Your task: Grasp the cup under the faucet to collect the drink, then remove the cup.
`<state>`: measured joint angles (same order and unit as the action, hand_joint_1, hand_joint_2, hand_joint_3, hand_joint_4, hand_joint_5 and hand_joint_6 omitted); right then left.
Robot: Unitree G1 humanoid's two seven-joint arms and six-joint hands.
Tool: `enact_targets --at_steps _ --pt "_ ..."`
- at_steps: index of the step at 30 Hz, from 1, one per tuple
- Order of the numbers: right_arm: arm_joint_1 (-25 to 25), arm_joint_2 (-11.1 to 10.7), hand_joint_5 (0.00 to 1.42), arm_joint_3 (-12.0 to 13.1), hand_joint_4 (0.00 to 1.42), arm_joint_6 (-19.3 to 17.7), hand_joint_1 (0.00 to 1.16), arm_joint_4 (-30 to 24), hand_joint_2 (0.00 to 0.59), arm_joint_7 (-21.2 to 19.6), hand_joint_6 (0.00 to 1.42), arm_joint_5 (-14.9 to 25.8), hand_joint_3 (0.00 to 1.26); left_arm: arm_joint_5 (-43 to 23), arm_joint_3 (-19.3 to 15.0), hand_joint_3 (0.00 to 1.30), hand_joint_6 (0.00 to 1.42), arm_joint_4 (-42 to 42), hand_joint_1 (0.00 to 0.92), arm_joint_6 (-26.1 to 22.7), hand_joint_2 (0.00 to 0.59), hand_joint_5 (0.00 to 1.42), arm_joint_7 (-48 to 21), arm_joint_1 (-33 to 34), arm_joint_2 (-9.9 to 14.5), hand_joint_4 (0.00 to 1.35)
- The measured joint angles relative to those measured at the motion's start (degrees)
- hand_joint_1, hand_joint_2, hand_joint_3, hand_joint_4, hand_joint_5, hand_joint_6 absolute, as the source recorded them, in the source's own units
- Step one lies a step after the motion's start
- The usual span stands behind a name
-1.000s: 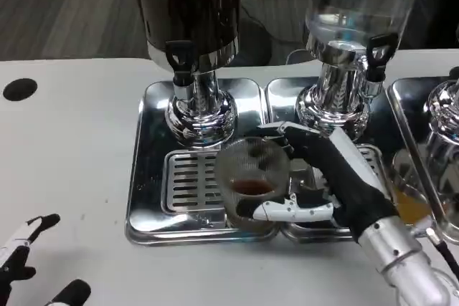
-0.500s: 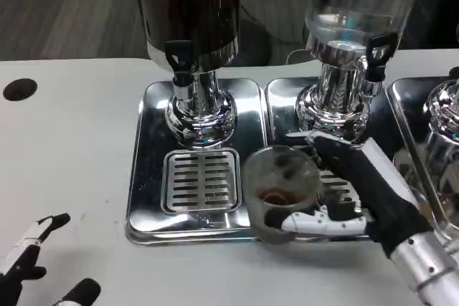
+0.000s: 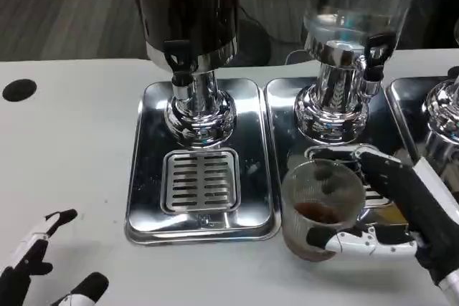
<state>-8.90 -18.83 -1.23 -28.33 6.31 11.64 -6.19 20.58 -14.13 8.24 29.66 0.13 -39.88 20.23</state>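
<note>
My right hand (image 3: 401, 213) grips the cup (image 3: 320, 209) — fingers clamped, drink inside, right of the dark faucet (image 3: 179, 59). Next: set it down level. Left hand's (image 3: 43, 266) fingers spread.

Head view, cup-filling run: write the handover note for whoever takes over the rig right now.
Right hand: holds the clear cup, thumb across its front, fingers behind.
Left hand: open, holding nothing, low over the table at the near left.
Cup: a little dark drink in the bottom; now in front of the middle dispenser, away from the dark dispenser's faucet and its drip grate.
Done: drink collected, cup pulled clear of the faucet.
Left: carry the cup off the trays and set it down.
</note>
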Motion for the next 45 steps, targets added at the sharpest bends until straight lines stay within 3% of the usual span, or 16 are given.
enact_targets --at_steps 7,20,25,32,39,45 --pt "-2.0 -0.2 0.55 1.2 0.55 -1.2 0.82 -0.1 0.104 1.7 0.41 1.6 0.51 0.0 0.8 0.15 0.36 0.0 0.000 -0.6 0.080 0.09 0.0 0.1 0.0 0.05" --pt "-5.5 -0.8 0.55 2.9 0.55 -7.8 0.82 1.0 0.104 3.7 0.41 3.2 0.51 0.2 0.8 0.15 0.38 0.3 0.000 -2.8 0.080 0.09 -0.5 0.9 0.1 0.05" --pt "-5.6 -1.0 0.56 3.2 0.55 -11.4 0.82 4.5 0.104 3.7 0.41 3.3 0.51 0.4 1.0 0.15 0.38 1.9 0.000 -3.8 0.080 0.09 -0.7 0.5 0.1 0.05" --pt "-4.9 -0.9 0.56 3.4 0.55 -18.7 0.82 15.0 0.109 3.5 0.41 2.8 0.51 2.1 1.4 0.15 0.38 4.3 0.000 -5.6 0.080 0.09 -0.9 -0.3 0.0 0.05" --pt "-2.5 -0.2 0.56 3.4 0.55 -23.5 0.82 22.1 0.111 2.6 0.41 2.5 0.51 2.7 1.8 0.15 0.38 6.0 0.000 -6.6 0.080 0.09 -0.9 -1.2 -0.2 0.05" --pt "-1.5 0.2 0.56 3.2 0.54 -26.1 0.82 25.0 0.109 2.3 0.37 2.5 0.51 2.8 1.8 0.15 0.39 7.2 0.000 -7.3 0.080 0.09 -0.9 -2.2 -0.2 0.05"
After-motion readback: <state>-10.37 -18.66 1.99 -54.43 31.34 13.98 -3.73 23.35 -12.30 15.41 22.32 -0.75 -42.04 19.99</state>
